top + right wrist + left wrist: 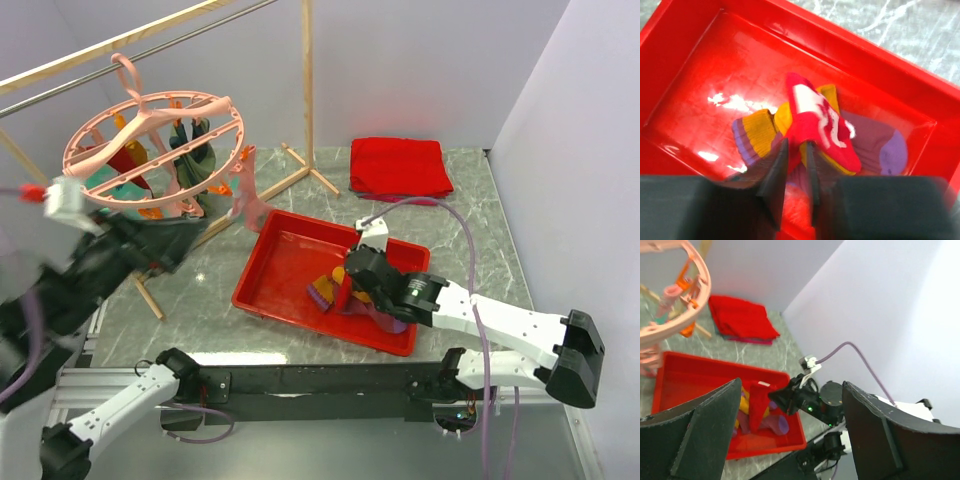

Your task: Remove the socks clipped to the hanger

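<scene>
Two fingers [774, 175] of the right gripper [796, 145] are letting go of a red sock [820, 120], nearly pressed together, above piled socks [755, 132] in the tray [670, 50]. The left gripper's [791, 384] fingers [705, 425] are standing wide apart, holding nothing. Beyond, socks [195, 150] are hanging clipped on the hanger [190, 100].
</scene>
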`<control>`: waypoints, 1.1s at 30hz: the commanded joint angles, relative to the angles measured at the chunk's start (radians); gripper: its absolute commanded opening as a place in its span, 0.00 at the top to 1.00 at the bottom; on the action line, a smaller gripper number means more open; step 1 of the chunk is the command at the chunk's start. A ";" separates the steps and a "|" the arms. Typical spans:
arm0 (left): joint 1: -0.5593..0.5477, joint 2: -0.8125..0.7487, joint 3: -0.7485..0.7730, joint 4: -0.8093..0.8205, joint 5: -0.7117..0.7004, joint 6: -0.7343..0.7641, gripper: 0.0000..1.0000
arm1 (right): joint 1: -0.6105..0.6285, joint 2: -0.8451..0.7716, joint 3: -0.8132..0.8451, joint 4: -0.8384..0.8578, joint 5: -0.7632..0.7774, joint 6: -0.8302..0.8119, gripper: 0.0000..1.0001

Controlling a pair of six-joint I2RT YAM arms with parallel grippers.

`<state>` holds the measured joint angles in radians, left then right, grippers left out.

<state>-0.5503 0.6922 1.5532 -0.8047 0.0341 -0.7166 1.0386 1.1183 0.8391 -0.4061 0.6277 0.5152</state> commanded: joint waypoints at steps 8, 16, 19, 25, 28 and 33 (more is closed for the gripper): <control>-0.007 -0.194 0.126 -0.185 -0.316 0.080 0.13 | -0.005 0.103 0.178 -0.019 -0.032 0.006 0.34; -0.065 -0.269 0.134 -0.225 -0.448 0.078 0.12 | 0.124 0.147 0.239 0.188 0.032 -0.020 0.00; -0.099 -0.289 0.120 -0.244 -0.477 0.056 0.12 | 0.149 0.181 0.233 0.357 -0.003 -0.093 0.00; -0.163 -0.339 0.079 -0.263 -0.485 0.005 0.17 | 0.031 0.300 0.285 0.589 -0.318 -0.257 0.00; -0.210 -0.344 0.074 -0.291 -0.474 -0.040 0.18 | -0.067 0.356 0.357 0.590 -0.521 -0.352 0.00; -0.267 -0.350 0.045 -0.275 -0.450 -0.066 0.20 | -0.190 0.475 0.455 0.605 -0.867 -0.450 0.00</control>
<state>-0.7879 0.3489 1.6215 -1.0824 -0.4316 -0.7494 0.9207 1.5291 1.1950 0.1177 0.0753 0.1970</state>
